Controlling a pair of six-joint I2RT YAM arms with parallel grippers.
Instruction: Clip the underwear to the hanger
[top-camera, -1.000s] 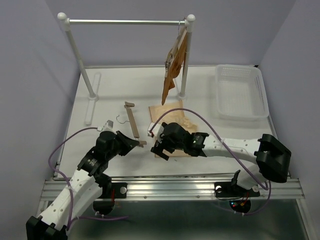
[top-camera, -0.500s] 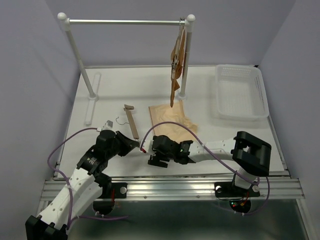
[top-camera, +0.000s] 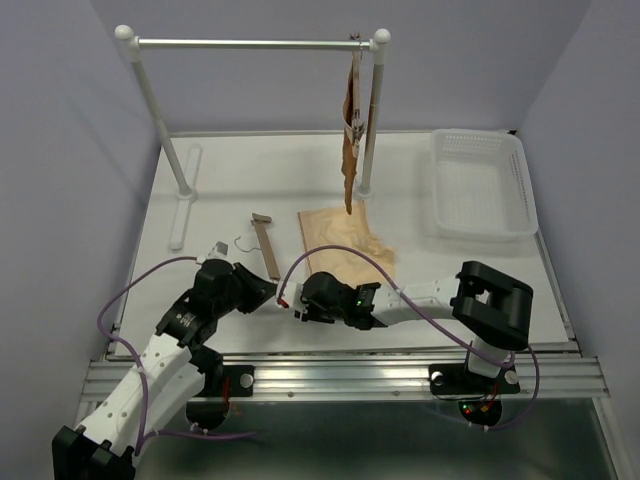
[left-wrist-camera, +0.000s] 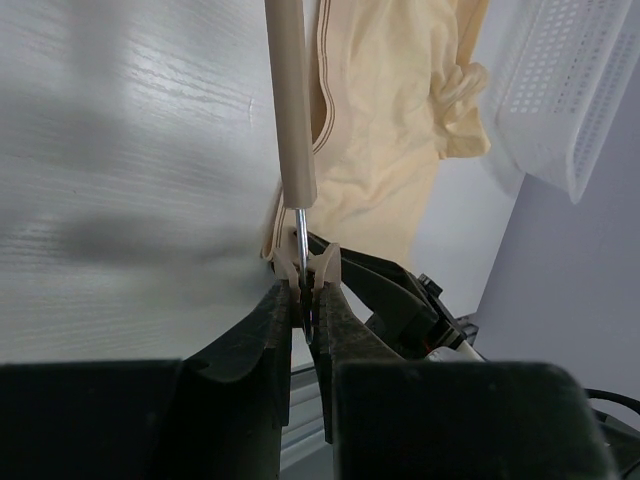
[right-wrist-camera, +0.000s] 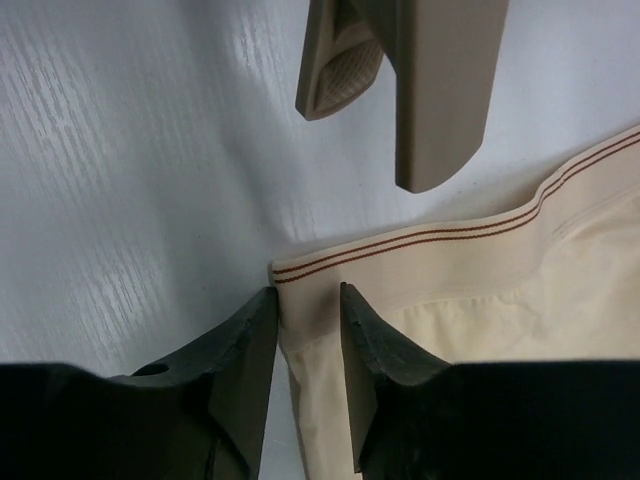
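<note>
Gripping the near-end clip (left-wrist-camera: 306, 266) of the hanger (left-wrist-camera: 288, 100), the left gripper (left-wrist-camera: 305, 298) has both fingers closed on that clip. The hanger's wooden bar extends across the table (left-wrist-camera: 120, 150) away from the gripper, just left of the underwear (right-wrist-camera: 480, 290). The underwear lies spread on the table, its striped waistband edge toward the hanger. The right gripper (right-wrist-camera: 305, 295) sits low at the near left corner of the waistband, one finger on each side of that corner with a narrow gap between them. It does not clamp the cloth yet. The hanger clip sits just beside this corner. A white basket (top-camera: 480, 185) rests at the table's far right.
</note>
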